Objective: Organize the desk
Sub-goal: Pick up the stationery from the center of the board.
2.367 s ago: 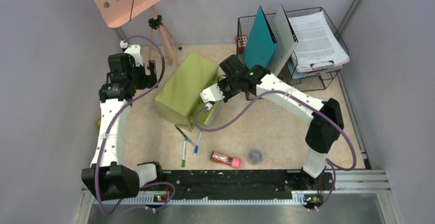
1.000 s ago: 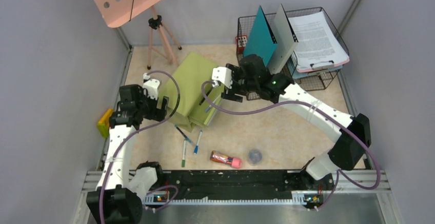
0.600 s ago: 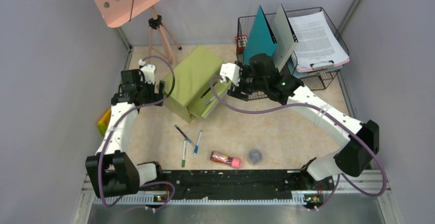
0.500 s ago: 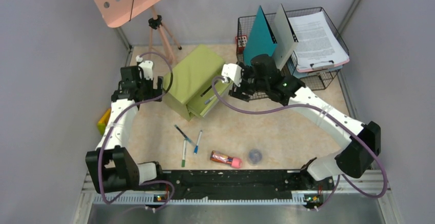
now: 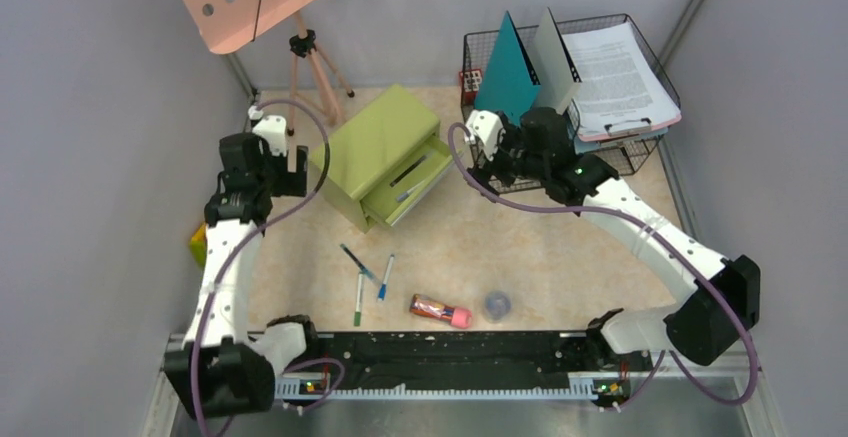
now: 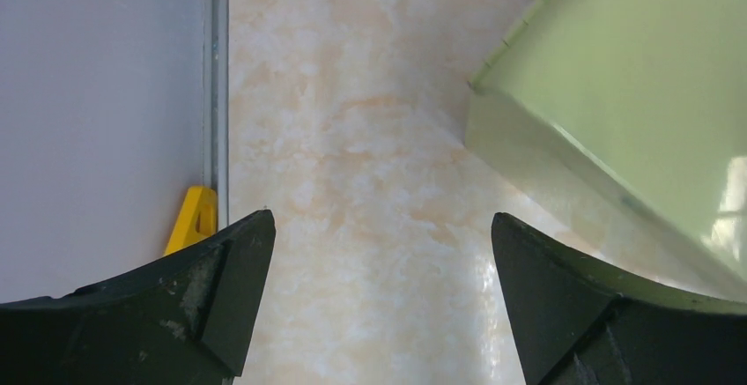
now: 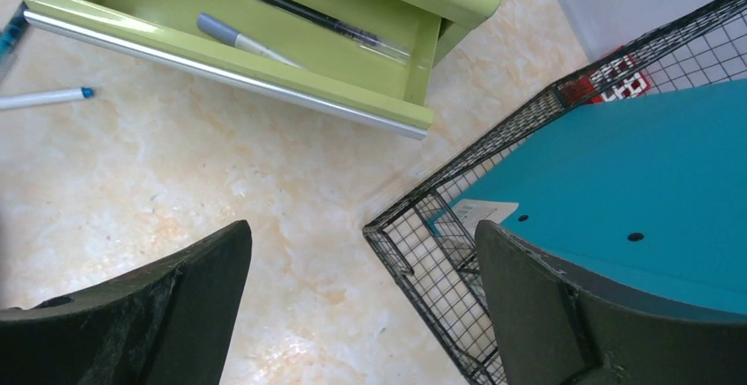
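Beige marble table (image 5: pixel 560 257) beneath 2 claws, left claw (image 6: pixel 380 222) spread wide over bare surface beside green drawer box (image 6: pixel 634 94), right claw (image 7: pixel 361 226) spread wide above wire basket (image 7: pixel 414 244) corner, neither holding or touching anything

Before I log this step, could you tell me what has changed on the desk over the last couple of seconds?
The green drawer box slid toward the back wall. The right gripper opened, left its drawer and drew back toward the wire basket; the left gripper backed off the box's left side. The loose pens and red tube stayed put.
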{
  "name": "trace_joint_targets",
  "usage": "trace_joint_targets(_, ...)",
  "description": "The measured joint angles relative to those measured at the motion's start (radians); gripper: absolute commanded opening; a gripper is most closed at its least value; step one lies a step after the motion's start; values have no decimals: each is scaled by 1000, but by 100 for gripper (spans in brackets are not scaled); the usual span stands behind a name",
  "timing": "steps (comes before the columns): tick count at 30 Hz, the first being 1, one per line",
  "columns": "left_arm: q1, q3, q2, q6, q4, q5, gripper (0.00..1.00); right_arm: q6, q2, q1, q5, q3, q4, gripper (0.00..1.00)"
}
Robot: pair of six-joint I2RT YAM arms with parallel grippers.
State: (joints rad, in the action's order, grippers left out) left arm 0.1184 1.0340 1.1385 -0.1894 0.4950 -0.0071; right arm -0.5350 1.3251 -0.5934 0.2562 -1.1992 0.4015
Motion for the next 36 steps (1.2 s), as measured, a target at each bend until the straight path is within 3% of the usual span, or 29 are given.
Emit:
trace_joint_targets(4, 0, -90, -206, -127, 62, 95, 97, 45, -19, 14, 36, 31, -27, 97)
trace_joint_targets(9, -2, -229, -335, -388, 213, 278, 95, 71, -42, 31, 74, 84, -43, 97)
trace_joint_targets(14, -15, -292, -308, -655, 389, 420, 92, 79, -42, 50, 90, 93, -50, 97)
trace_joint_targets(19, -44, -294, -245, -895, 442, 519, 92, 79, -42, 59, 95, 97, -50, 97)
trace_joint_targets(27, -214, -384, -174, -1151, 381, 503, 85, 76, -42, 75, 103, 113, -50, 97)
trace_joint_targets(36, -391, -435, -34, -1244, 220, 372, 77, 76, -42, 84, 113, 113, -50, 97)
